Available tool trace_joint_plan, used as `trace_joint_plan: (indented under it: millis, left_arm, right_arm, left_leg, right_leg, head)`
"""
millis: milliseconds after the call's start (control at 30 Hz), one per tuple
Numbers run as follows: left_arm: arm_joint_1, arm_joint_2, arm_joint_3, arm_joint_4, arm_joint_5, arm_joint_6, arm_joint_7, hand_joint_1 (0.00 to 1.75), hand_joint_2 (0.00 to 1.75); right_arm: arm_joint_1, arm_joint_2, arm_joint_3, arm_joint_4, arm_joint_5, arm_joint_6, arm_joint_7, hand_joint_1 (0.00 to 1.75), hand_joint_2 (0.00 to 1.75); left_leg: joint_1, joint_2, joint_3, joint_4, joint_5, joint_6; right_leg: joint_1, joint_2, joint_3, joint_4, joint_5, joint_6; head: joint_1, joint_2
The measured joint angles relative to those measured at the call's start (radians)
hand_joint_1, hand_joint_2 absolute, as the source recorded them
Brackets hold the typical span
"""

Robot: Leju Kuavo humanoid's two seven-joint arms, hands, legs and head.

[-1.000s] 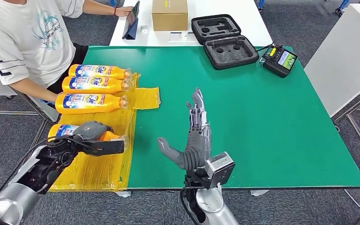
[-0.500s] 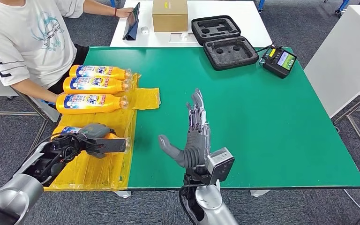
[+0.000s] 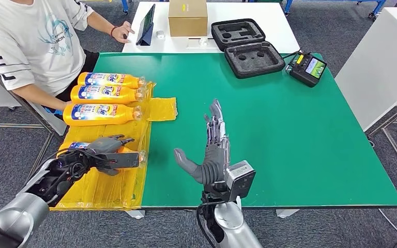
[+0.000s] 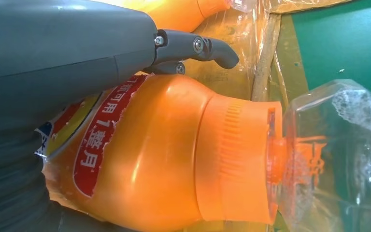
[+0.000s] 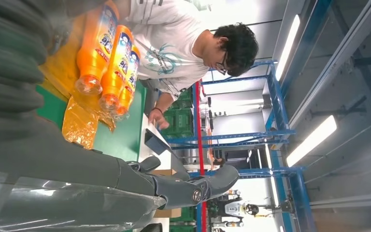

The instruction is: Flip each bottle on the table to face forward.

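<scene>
Three orange bottles (image 3: 111,80) (image 3: 106,94) (image 3: 101,113) lie side by side on a yellow plastic sheet (image 3: 108,186) at the table's left, labels up and clear caps pointing right. A fourth orange bottle (image 3: 128,151) (image 4: 164,154) lies nearest me on the same sheet. My left hand (image 3: 101,152) (image 4: 53,53) lies over its body; the fingers (image 4: 198,46) stick out above it, apart from its surface. My right hand (image 3: 214,150) (image 5: 174,183) stands upright over the green table (image 3: 289,129), fingers spread, holding nothing.
A person (image 3: 31,41) in a white shirt sits at the far left, close to the bottles. A black foam case (image 3: 248,46) and a controller (image 3: 308,67) lie at the table's far side. A cardboard box (image 3: 187,16) and a tablet (image 3: 147,23) stand behind.
My left hand's fingers, curled over the nearest bottle before, have lifted and spread. The person's far hand has drawn back from the tablet. My right hand has barely moved.
</scene>
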Motion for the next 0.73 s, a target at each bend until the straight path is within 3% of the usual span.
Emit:
trace_joint_plan:
  millis: [133, 300, 533, 733]
  left_arm:
    - [0.009, 0.0, 0.002, 0.0, 0.039, -0.008, 0.012, 0.0, 0.0]
    - [0.027, -0.005, 0.037, -0.007, 0.206, -0.054, 0.03, 0.0, 0.0]
    - [0.065, -0.043, 0.166, -0.012, 0.534, -0.081, 0.079, 0.0, 0.0]
    - [0.098, -0.088, 0.28, -0.007, 0.758, -0.06, 0.045, 0.0, 0.0]
  right_arm:
    - [-0.002, 0.0, -0.001, 0.008, -0.003, 0.0, 0.0, 0.0, 1.75]
    - [-0.008, 0.0, -0.005, 0.031, -0.006, -0.001, 0.0, 0.0, 1.75]
    - [-0.015, 0.0, -0.002, 0.064, 0.001, -0.007, 0.0, 0.0, 1.75]
    - [-0.024, 0.0, 0.015, 0.087, 0.018, -0.015, 0.006, 0.0, 1.75]
  left_leg:
    - [0.0, 0.0, 0.001, 0.0, 0.0, 0.0]
    - [0.0, 0.0, 0.003, 0.0, 0.0, 0.0]
    - [0.0, -0.002, 0.004, 0.0, 0.0, 0.0]
    - [0.0, -0.006, 0.004, 0.0, 0.001, 0.001]
  right_leg:
    - [0.0, 0.0, 0.001, 0.0, 0.0, 0.0]
    - [0.0, 0.0, 0.003, 0.0, 0.0, 0.0]
    - [-0.001, -0.004, 0.005, 0.0, -0.001, 0.0]
    - [-0.001, -0.005, 0.005, 0.0, -0.001, 0.0]
  head:
    - [0.0, 0.0]
    - [0.0, 0.0]
    - [0.0, 0.0]
    - [0.0, 0.0]
